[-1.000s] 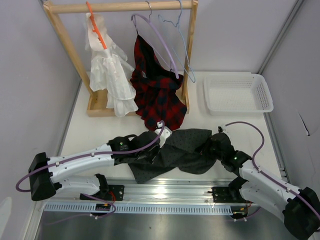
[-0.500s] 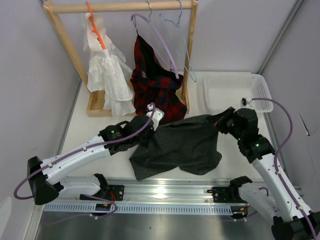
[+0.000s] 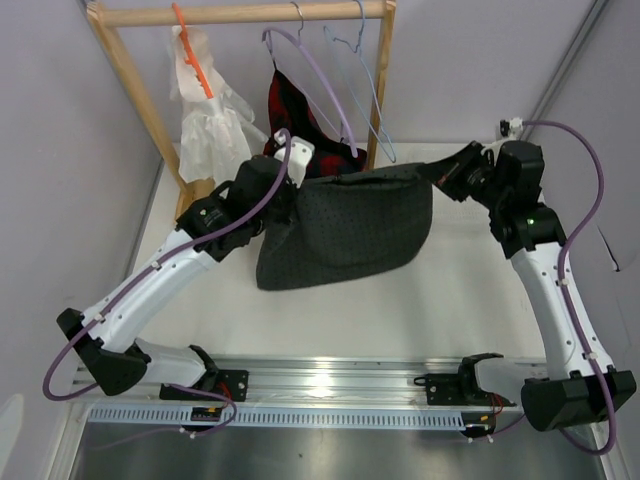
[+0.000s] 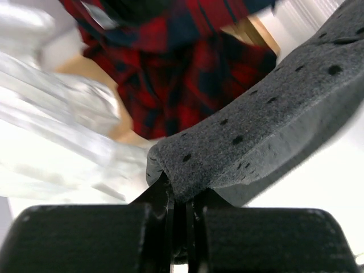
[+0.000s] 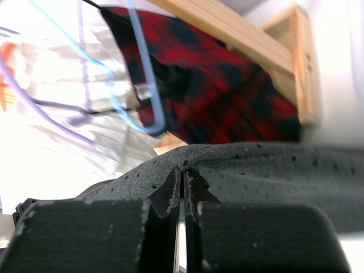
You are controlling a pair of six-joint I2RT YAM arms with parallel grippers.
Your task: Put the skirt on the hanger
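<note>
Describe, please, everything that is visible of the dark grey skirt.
The skirt is dark charcoal cloth with tiny dots, soft and matte, roughly trapezoid. It hangs spread out before the wooden rack, its top edge stretched between both arms: the left gripper is shut on one top corner, the right gripper on the other. The body falls in a few folds; whether its lower edge touches the table is unclear. It is not on the light-blue hanger.

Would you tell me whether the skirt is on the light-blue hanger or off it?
Off: the skirt is stretched between left pincer and right pincer; the hanger hangs bare on the rail.
</note>
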